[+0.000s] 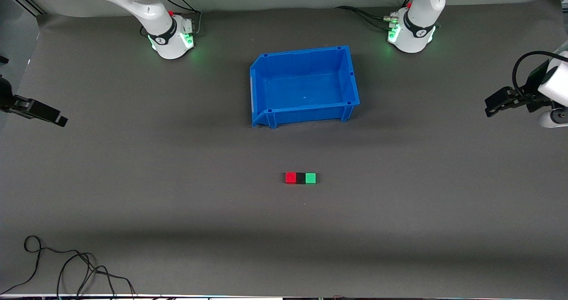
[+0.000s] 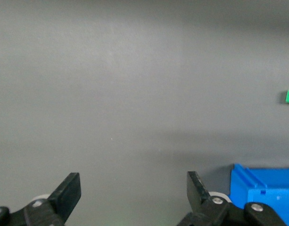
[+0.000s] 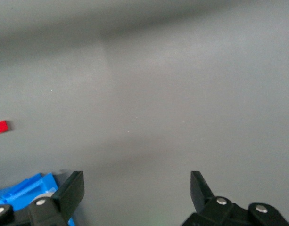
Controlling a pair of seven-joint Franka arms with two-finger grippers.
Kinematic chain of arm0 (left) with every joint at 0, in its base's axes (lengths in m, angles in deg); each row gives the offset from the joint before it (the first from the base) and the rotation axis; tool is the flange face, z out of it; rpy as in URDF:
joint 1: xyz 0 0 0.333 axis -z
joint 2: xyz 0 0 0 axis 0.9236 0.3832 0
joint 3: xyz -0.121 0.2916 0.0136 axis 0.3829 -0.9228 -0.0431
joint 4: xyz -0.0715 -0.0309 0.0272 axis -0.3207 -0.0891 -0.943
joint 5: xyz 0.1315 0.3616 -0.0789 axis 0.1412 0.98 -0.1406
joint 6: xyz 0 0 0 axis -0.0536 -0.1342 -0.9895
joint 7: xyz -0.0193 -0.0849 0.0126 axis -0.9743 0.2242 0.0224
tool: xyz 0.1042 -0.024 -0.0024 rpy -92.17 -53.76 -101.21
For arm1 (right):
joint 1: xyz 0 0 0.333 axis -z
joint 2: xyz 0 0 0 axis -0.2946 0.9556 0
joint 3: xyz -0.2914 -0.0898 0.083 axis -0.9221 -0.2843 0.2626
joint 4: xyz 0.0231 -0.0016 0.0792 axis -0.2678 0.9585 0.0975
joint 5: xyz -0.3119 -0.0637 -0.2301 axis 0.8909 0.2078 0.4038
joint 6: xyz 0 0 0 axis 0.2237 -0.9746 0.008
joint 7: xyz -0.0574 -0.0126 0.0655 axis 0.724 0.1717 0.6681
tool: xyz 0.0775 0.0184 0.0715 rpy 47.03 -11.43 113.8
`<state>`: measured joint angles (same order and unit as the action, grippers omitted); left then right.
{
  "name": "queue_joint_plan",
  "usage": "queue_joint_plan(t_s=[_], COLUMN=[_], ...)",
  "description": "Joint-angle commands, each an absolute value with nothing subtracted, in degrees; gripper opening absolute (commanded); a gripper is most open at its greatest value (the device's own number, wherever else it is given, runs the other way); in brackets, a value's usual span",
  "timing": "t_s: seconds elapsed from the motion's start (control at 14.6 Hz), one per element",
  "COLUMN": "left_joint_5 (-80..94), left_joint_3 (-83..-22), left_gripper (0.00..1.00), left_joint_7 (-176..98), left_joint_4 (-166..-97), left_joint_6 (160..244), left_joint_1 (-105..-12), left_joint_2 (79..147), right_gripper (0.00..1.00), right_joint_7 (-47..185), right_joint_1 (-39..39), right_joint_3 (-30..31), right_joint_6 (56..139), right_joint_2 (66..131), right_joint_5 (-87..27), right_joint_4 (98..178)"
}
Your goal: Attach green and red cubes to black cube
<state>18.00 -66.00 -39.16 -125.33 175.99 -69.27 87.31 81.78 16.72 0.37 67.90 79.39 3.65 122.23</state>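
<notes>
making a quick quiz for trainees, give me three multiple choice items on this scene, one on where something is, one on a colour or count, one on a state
1. Where does the row of cubes lie, set against the blue bin?
A. inside it
B. on the mat, nearer to the front camera than it
C. on its rim

2. Which cube sits in the middle of the row?
A. the black cube
B. the red cube
C. the green cube

3. How do the left gripper and the right gripper stand?
A. both open, holding nothing
B. both shut on cubes
C. one open, one shut on the bin

Answers:
1 B: the front view shows the row lower than the bin, on bare mat.
2 A: black lies between red and green, touching both.
3 A: each wrist view shows fingers spread apart with only mat between them; both arms wait at the table's ends.
</notes>
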Motion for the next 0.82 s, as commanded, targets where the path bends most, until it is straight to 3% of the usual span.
queue_joint_plan(t_s=[0.0, 0.75], left_joint_5=[18.2, 15.0], left_joint_3=[-69.2, -70.8], left_gripper=[1.00, 1.00], left_joint_7=[-42.2, -44.8], left_joint_4=[-122.3, -122.5], left_joint_6=[170.3, 173.7], left_joint_1=[-65.7, -66.6], left_joint_2=[87.5, 87.2], right_gripper=[1.00, 1.00], right_joint_7=[74.0, 72.7], right_joint_1=[18.1, 17.2], right_joint_3=[1.7, 1.6], right_joint_6=[70.3, 72.5], right_joint_2=[77.3, 77.5], right_joint_5=[5.2, 4.4], right_joint_4=[125.4, 125.5])
